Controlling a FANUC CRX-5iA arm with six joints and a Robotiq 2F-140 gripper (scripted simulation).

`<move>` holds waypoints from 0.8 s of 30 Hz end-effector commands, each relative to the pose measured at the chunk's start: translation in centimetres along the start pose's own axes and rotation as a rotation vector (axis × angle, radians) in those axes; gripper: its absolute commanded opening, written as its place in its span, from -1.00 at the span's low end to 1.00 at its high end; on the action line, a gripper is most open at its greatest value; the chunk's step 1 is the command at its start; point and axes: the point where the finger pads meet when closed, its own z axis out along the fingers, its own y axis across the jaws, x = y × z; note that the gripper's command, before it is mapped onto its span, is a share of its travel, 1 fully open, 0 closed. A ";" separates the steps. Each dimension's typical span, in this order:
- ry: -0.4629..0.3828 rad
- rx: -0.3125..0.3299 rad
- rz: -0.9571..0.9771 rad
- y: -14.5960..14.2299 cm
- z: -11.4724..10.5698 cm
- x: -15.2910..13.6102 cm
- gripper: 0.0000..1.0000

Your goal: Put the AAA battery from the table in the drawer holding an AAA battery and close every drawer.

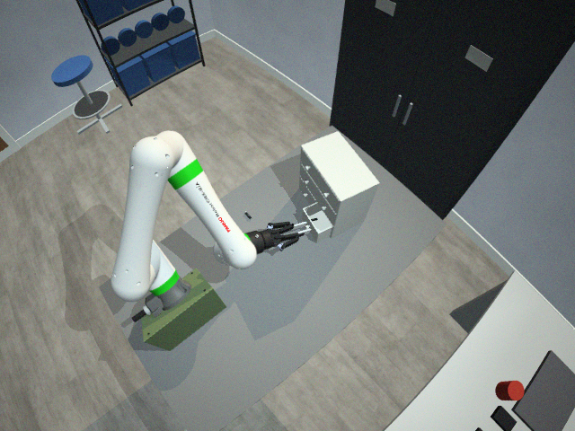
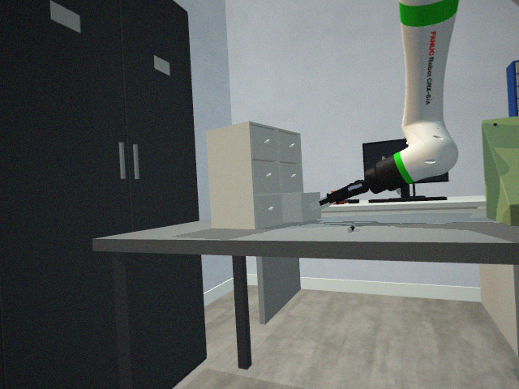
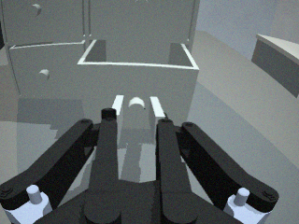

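Letting go of the drawer (image 3: 137, 65) knob (image 3: 136, 103) ahead, my gripper (image 3: 136, 107) narrowly parted, empty; I should back straight off, then fetch the battery (image 1: 248, 215).

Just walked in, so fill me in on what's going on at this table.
The arm's gripper sits at the knob of the bottom drawer, its fingers apart either side and gripping nothing. That drawer is pulled partway out of the small chest, a dark battery inside. The other AAA battery lies on the table.
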 end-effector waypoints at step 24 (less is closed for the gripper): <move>0.000 0.000 0.000 0.0 -7.6 1.5 -0.60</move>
